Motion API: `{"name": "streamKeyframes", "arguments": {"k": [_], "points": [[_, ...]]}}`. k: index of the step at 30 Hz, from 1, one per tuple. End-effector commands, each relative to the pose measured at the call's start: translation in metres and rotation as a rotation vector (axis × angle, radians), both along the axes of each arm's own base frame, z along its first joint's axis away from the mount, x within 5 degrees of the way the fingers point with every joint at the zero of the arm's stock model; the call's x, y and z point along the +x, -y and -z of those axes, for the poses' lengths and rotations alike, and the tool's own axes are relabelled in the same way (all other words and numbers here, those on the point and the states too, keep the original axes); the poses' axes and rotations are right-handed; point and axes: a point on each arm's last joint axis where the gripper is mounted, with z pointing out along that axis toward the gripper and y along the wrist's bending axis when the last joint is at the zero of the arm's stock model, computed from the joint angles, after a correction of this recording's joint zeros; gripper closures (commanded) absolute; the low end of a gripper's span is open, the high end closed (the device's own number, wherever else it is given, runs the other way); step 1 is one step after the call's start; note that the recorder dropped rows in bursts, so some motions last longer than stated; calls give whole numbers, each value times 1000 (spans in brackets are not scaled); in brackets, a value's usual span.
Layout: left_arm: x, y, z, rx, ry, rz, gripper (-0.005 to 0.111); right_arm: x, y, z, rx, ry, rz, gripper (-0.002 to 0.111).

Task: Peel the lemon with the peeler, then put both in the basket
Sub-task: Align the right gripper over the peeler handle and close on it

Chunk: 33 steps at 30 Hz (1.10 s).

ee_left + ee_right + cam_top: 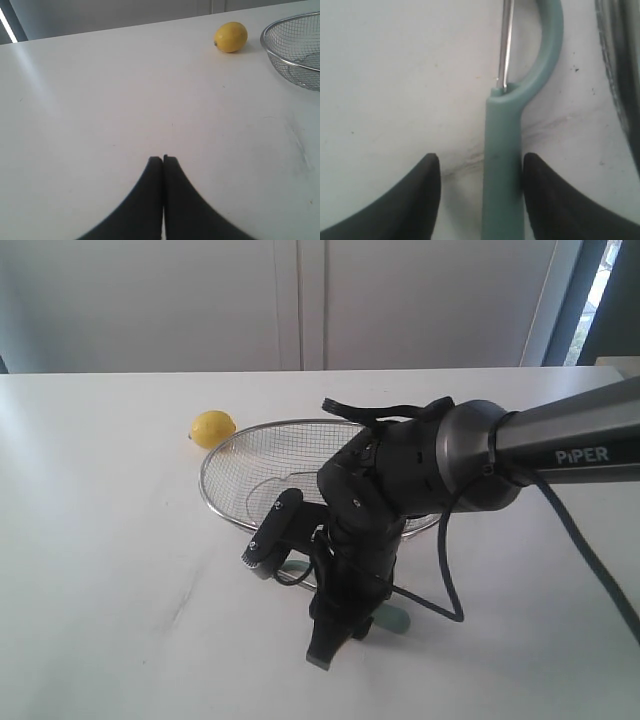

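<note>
Right wrist view: right fingers [405, 205] half open, empty, straddle the peeler [502, 145]; likely light, stiff, slick, so pinch mid-handle.

There was one small round bright yellow lemon [213, 428] at upper left, one shallow oval silver wire-mesh basket [258, 455] mid-frame, and one teal-handled swivel peeler [393, 620] at lower centre.

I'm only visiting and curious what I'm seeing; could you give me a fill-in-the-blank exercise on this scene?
1. The lemon lies ____ the basket (inside/outside).
2. The right gripper is ____ (open/shut), the peeler between its fingers.
3. The left gripper is ____ (open/shut), holding nothing.
Missing words: outside; open; shut.
</note>
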Motion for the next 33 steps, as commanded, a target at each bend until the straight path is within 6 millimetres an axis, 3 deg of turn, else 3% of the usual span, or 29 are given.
{"name": "streamKeyframes", "arguments": {"k": [1, 19, 29, 33], "points": [[0, 0, 1, -19, 1, -2, 107, 2, -1, -1, 1, 16, 6, 61], [0, 0, 1, -19, 1, -2, 107, 0, 3, 6, 9, 31, 28, 62], [0, 0, 1, -19, 1, -2, 107, -3, 6, 9, -16, 11, 31, 83], [0, 0, 1, -19, 1, -2, 107, -6, 6, 9, -3, -29, 92, 98]]}}
